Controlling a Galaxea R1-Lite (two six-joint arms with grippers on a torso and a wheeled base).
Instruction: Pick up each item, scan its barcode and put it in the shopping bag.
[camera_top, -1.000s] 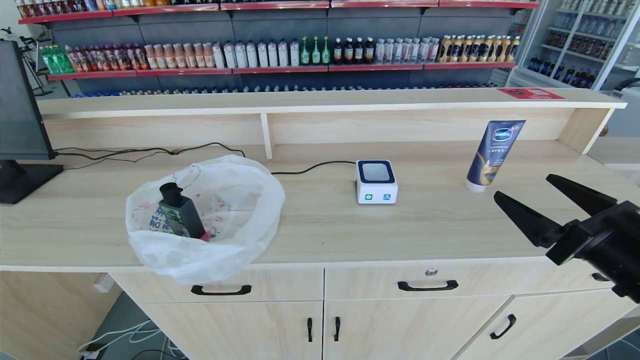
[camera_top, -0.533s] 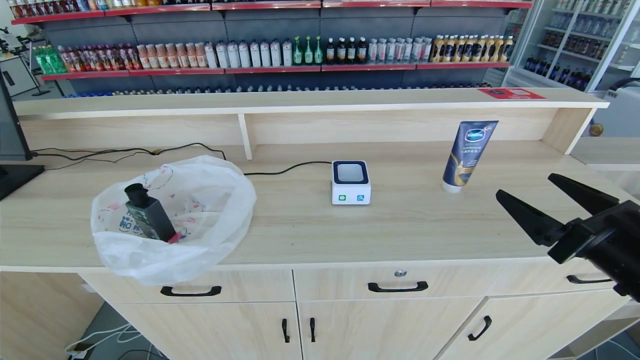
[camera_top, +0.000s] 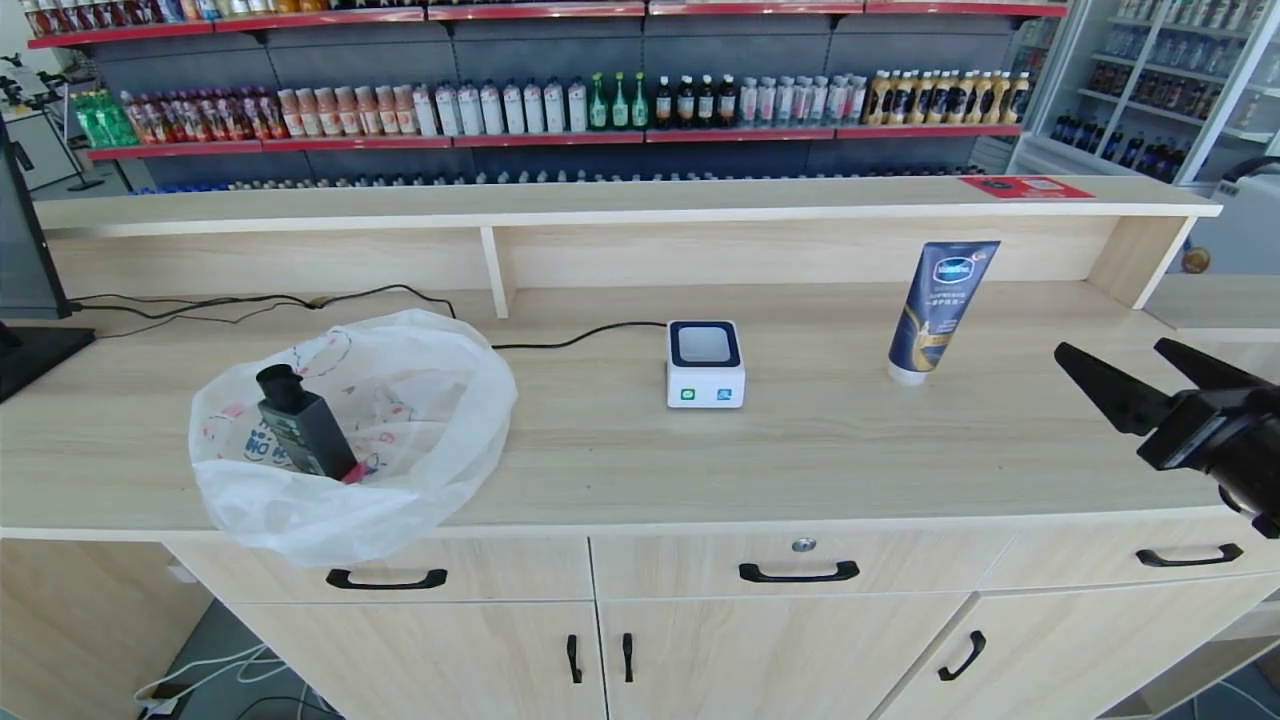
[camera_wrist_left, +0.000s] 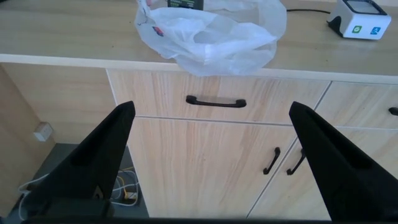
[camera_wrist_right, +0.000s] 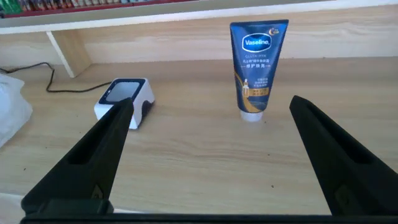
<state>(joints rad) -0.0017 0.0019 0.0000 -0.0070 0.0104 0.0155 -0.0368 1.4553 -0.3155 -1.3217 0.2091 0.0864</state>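
Note:
A blue tube stands cap-down on the wooden counter, right of the white barcode scanner. At the counter's left sits a white plastic shopping bag with a dark bottle leaning inside. My right gripper is open, over the counter's right end, right of the tube and nearer the front edge. My left gripper is open, hanging below counter level in front of the drawers under the bag.
A raised shelf ledge runs along the back of the counter. A black monitor base sits at the far left with cables trailing. Drawer handles line the cabinet front. Bottle shelves stand behind.
The camera swung right, shifting the whole scene left, then settled. My right gripper moved right and slightly back, still open. The tube, scanner and bag kept their places on the counter.

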